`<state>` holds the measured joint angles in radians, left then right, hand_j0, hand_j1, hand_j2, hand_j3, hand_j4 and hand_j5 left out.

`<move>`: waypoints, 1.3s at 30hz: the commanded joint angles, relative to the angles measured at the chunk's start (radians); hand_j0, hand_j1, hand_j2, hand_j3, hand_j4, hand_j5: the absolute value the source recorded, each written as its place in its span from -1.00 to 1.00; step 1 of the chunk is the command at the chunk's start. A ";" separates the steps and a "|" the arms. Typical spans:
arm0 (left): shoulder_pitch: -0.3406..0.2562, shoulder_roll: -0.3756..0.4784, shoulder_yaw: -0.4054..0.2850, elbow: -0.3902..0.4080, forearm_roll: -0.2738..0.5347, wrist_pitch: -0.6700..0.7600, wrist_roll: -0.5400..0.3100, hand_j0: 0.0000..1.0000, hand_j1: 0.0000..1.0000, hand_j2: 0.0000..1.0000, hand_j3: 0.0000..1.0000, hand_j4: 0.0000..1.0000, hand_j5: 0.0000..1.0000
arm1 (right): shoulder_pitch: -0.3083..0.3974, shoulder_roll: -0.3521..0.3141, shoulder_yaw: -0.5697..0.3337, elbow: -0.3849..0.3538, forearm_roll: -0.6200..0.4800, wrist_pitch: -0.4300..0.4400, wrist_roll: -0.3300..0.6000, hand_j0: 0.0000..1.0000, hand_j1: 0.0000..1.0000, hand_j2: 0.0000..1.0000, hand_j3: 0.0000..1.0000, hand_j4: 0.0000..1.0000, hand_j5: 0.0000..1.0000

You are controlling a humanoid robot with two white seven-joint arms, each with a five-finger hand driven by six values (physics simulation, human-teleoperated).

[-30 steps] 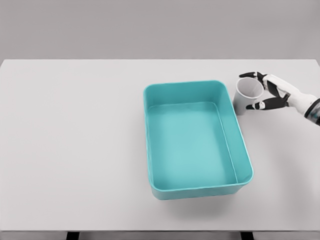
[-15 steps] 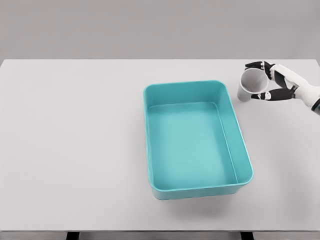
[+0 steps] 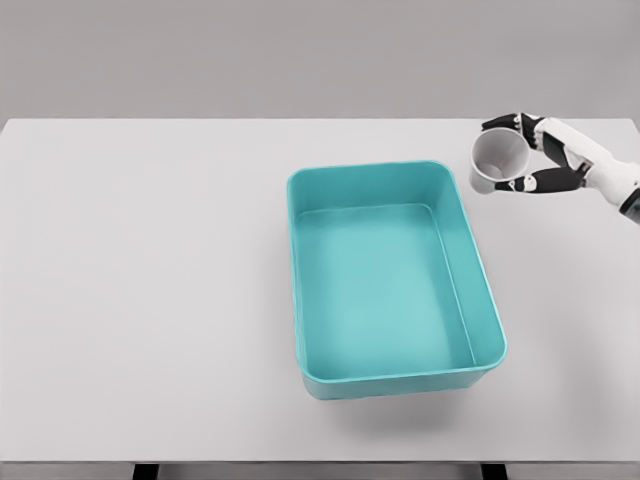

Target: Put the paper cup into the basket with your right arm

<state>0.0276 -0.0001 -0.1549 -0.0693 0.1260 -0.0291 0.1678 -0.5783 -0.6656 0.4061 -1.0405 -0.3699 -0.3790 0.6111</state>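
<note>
A white paper cup (image 3: 497, 163) was gripped by the right hand (image 3: 535, 160) just beyond the far right corner of a teal basket (image 3: 390, 172), with dark fingers (image 3: 498, 123) wrapped over its top and a thumb pressed under its lower side. The cup was tilted, its open mouth turned toward the camera, and appeared to be held clear of the white table (image 3: 150, 280); whether its base touched the surface could not be told. The sideways grip was judged to have been chosen so that the cup could be carried across and dropped without the wrist being turned far.

The basket was seen standing open and bare inside, its raised rim lying between the cup and the floor of the basket. The near wall by the cup was judged the one edge to be cleared. Wide room was left on the table to the left of the basket but only a narrow strip in front of it, and nothing else was seen in the hand's path. The left arm was not shown.
</note>
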 commanded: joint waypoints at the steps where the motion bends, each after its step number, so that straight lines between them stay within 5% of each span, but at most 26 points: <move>1: 0.000 0.000 0.000 0.000 0.000 0.000 0.001 1.00 1.00 1.00 1.00 1.00 1.00 | 0.000 -0.002 -0.001 -0.018 -0.006 -0.008 0.000 0.52 0.52 0.52 0.52 0.52 0.52; 16: -0.002 0.000 0.000 0.000 0.000 0.000 -0.001 1.00 1.00 1.00 1.00 1.00 1.00 | 0.006 -0.003 -0.116 -0.231 -0.001 -0.004 0.000 0.52 0.52 0.52 0.52 0.52 0.52; 29: 0.000 0.000 0.000 0.000 0.000 0.000 0.001 1.00 1.00 1.00 1.00 1.00 1.00 | 0.015 -0.002 0.017 -0.460 0.026 -0.003 0.000 0.52 0.52 0.52 0.52 0.52 0.52; 39: -0.002 0.000 0.000 0.000 0.000 0.000 -0.001 1.00 1.00 1.00 1.00 1.00 1.00 | 0.043 -0.006 0.089 -0.500 0.105 -0.029 0.000 0.54 0.54 0.54 0.54 0.54 0.54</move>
<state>0.0276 -0.0001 -0.1549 -0.0693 0.1260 -0.0291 0.1677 -0.5338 -0.6703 0.4857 -1.5348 -0.2769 -0.4036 0.6119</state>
